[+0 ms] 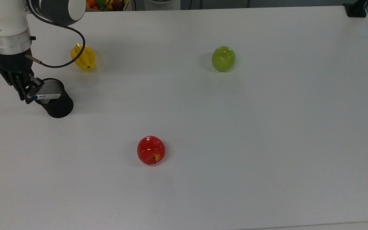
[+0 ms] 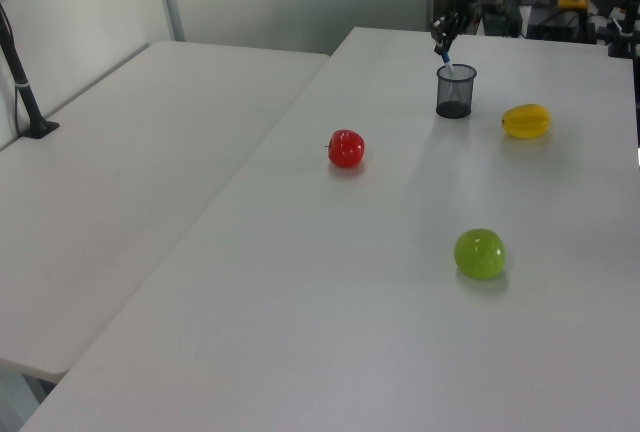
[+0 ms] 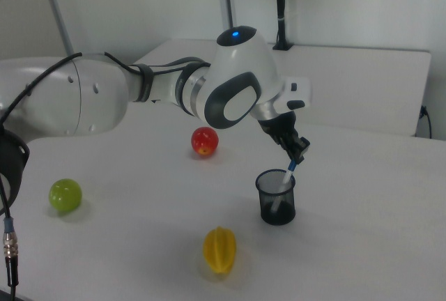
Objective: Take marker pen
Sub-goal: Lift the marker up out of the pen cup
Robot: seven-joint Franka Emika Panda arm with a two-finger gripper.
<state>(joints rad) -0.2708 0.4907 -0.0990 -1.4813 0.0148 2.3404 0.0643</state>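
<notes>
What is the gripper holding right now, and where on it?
The gripper holds the marker pen by its blue-capped top end; the lower barrel sits inside the black mesh cup.

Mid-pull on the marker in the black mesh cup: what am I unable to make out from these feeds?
- White-barrelled marker pen with blue cap: lower end, behind the black mesh cup, right view.
- Gripper: fingertip contact with the cap too small to read, top view.
- Marker's dark print: too small, top view.
- Arm base: cut off by the top view's left edge.

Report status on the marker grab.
Gripper shut on marker pen at its blue cap. Pen's lower end inside black mesh cup. Nothing in the way.
</notes>
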